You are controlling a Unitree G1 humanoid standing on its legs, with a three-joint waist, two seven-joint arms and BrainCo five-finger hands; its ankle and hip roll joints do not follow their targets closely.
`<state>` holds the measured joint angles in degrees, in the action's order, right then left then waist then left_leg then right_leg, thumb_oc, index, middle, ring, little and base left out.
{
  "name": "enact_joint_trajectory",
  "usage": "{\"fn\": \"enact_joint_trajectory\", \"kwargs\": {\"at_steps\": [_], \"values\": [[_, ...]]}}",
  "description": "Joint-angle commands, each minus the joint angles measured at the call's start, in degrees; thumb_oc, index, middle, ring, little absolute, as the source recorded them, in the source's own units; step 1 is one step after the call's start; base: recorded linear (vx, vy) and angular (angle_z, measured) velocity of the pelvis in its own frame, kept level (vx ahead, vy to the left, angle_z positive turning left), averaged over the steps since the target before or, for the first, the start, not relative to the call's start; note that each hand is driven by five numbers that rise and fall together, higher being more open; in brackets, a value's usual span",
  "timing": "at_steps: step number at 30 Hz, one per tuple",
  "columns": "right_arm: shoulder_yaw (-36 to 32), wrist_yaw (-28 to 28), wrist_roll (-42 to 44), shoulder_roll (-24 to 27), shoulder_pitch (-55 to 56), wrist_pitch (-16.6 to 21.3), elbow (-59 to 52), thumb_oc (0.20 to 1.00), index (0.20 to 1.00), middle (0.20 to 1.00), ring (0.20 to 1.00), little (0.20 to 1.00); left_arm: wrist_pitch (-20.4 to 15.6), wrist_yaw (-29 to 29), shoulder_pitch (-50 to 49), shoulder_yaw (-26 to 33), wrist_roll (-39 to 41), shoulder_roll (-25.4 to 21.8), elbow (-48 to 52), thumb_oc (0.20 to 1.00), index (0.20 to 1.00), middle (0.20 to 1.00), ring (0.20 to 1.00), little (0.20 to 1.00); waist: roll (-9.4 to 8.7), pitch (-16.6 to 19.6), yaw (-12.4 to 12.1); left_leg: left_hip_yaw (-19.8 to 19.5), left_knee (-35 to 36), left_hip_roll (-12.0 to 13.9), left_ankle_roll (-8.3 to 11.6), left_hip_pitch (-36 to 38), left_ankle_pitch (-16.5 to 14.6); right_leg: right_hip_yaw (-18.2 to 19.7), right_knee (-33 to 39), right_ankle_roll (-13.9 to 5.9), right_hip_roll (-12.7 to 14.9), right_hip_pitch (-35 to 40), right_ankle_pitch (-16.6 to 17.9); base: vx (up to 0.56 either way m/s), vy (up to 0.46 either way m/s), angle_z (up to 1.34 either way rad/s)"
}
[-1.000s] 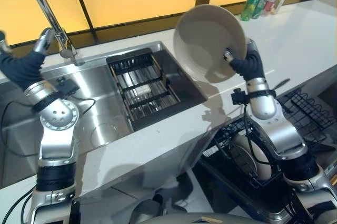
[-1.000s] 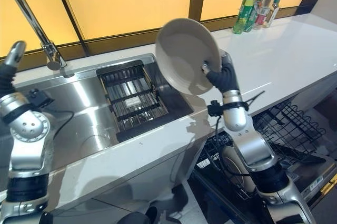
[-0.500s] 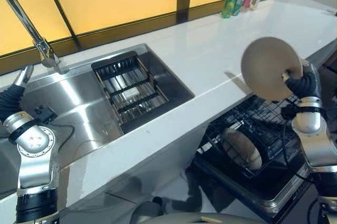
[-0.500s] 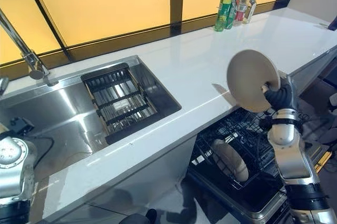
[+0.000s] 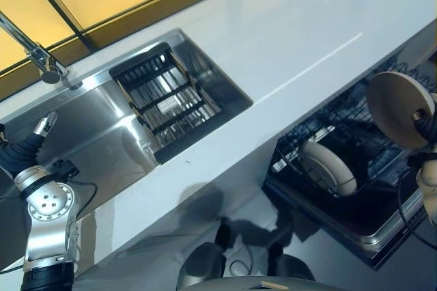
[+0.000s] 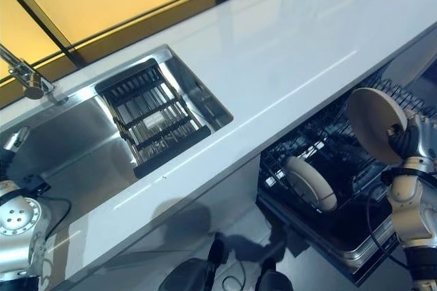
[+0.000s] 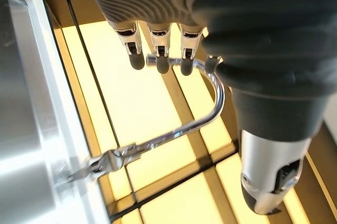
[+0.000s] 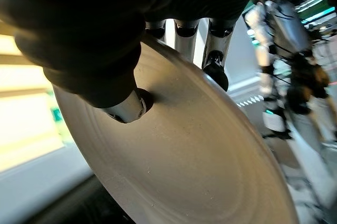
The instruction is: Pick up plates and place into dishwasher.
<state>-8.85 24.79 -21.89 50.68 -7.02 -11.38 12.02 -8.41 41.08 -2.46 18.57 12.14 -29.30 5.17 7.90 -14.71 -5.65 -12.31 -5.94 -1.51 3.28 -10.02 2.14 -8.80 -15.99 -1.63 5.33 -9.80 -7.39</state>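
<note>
Over the open dishwasher rack (image 6: pixel 341 161), on your right side, your right hand (image 6: pixel 412 142) holds a plate (image 6: pixel 373 124) up on its edge, with the thumb pressed on one face and the fingers (image 8: pixel 216 71) hooked over the rim on the other side. That is only a pinch near the edge, so the plate could tip or slide out if you swing it fast or bump it. Another plate (image 6: pixel 311 182) already stands in the rack just below and to the left. If you come down too close to it, the two plates could knock together and chip. You also need to line the plate up with a free gap between the wires, or it could land on top of them and fall flat. Your left hand (image 5: pixel 42 129) hangs over the sink (image 5: pixel 102 134), near the tap (image 7: pixel 174 129), with its fingers loose and holding nothing. Keep it away from the tap so it does not hit it.
</note>
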Motion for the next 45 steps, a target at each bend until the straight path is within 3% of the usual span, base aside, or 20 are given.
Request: {"fn": "enact_joint_trajectory", "kwargs": {"at_steps": [1, 8, 20, 37, 45], "values": [[3.58, 6.15, -1.56, 7.13, -8.85, 0.25, -0.15, 0.200, 0.200, 0.200, 0.200, 0.200, -4.64, 4.04, 3.89, -1.74, 0.69, -3.68, -0.60, 1.000, 1.000, 1.000, 1.000, 1.000, -0.46, -1.73, 0.35, 1.30, 1.03, 0.32, 0.87, -4.45, 4.56, 2.01, -0.29, 2.20, -0.61, -2.34, 0.23, -0.17, 0.050, -0.09], [8.26, 8.45, -0.56, 12.55, -16.52, 1.10, 5.17, 0.200, 0.200, 0.200, 0.200, 0.200, -5.40, 8.83, 8.27, -5.05, 1.18, -4.76, -0.59, 1.000, 1.000, 1.000, 1.000, 1.000, 1.62, -5.33, 1.43, 2.92, 1.80, -1.24, -0.48, -8.19, 4.82, 4.24, 0.62, 0.99, 0.79, -7.62, 2.35, -0.11, 0.082, -0.10], [13.49, 11.14, 2.51, 14.27, -26.46, 2.00, 11.60, 0.200, 0.200, 0.200, 0.200, 0.200, -2.41, 11.06, 13.44, -6.69, 1.40, -8.02, -0.32, 1.000, 1.000, 1.000, 1.000, 1.000, 2.24, -8.46, 0.67, 3.98, 0.92, -1.99, -2.02, -11.71, 4.67, 4.58, 0.34, 0.36, 1.63, -11.67, 3.81, -0.02, -0.010, -0.05], [20.42, 7.52, 6.53, 11.11, -32.44, -1.48, 18.90, 0.200, 0.200, 0.200, 0.200, 0.200, -0.51, 8.28, 19.12, -8.19, 1.61, -12.23, -2.49, 1.000, 1.000, 1.000, 1.000, 1.000, 1.73, -11.45, -1.42, 2.93, -2.39, -3.41, -3.15, -16.41, 4.33, 1.21, -2.18, 0.04, 2.56, -15.45, 4.32, 0.03, -0.060, 0.08], [17.14, 11.65, 7.78, 10.36, -30.80, -0.13, 18.49, 0.200, 0.200, 0.200, 0.200, 0.200, 0.35, 6.82, 19.57, -8.27, 2.46, -13.74, -2.08, 1.000, 1.000, 1.000, 1.000, 1.000, 1.22, -11.63, -1.48, 2.40, -3.94, -3.66, -3.53, -16.67, 3.54, 0.26, -2.36, 0.09, 2.49, -14.76, 4.37, 0.03, -0.053, 0.04]]}}
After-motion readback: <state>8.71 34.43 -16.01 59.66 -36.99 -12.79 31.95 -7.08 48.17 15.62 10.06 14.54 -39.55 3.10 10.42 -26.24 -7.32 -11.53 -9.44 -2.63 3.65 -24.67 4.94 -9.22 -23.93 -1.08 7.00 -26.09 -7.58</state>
